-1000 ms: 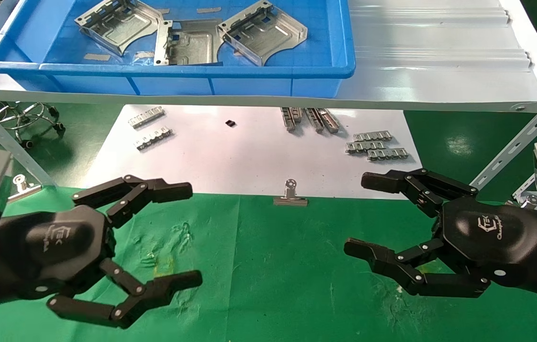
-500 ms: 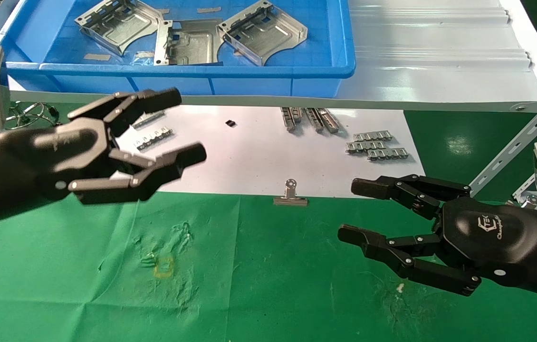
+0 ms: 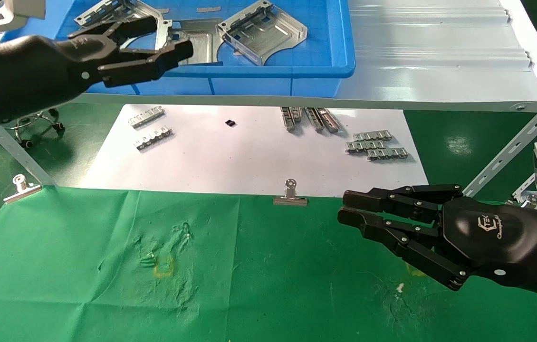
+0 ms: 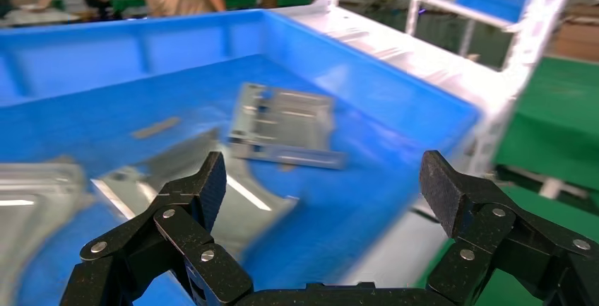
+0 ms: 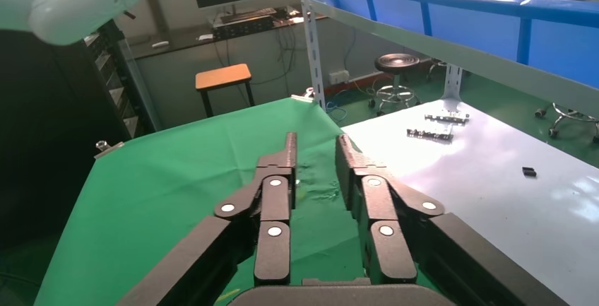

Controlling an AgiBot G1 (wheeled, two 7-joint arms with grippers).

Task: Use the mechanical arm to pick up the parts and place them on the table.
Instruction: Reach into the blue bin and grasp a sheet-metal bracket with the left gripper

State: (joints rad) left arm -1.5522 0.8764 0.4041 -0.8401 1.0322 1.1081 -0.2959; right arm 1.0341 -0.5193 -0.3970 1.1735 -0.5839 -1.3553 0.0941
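Three silver sheet-metal parts lie in a blue bin (image 3: 273, 72) on the shelf: one at the left (image 3: 107, 14), partly behind my left hand, one in the middle (image 3: 202, 40), one at the right (image 3: 261, 31). My left gripper (image 3: 173, 34) is open and empty, raised over the bin's front rim above the middle part. In the left wrist view its fingers (image 4: 325, 182) frame the parts (image 4: 286, 126). My right gripper (image 3: 344, 206) hovers empty over the right of the green table (image 3: 268, 275), fingers drawn nearly together (image 5: 316, 143).
The ribbed metal shelf (image 3: 439, 57) overhangs a white sheet (image 3: 249, 156) with small ridged strips (image 3: 375, 145) (image 3: 149, 126). Binder clips (image 3: 290, 194) (image 3: 21, 187) hold the cloth's far edge. A yellow square mark (image 3: 164, 268) is on the cloth. A shelf brace (image 3: 511, 147) slants at right.
My left gripper rose from over the green cloth up to the blue bin's rim, staying open. My right gripper's fingers closed from wide apart to nearly together.
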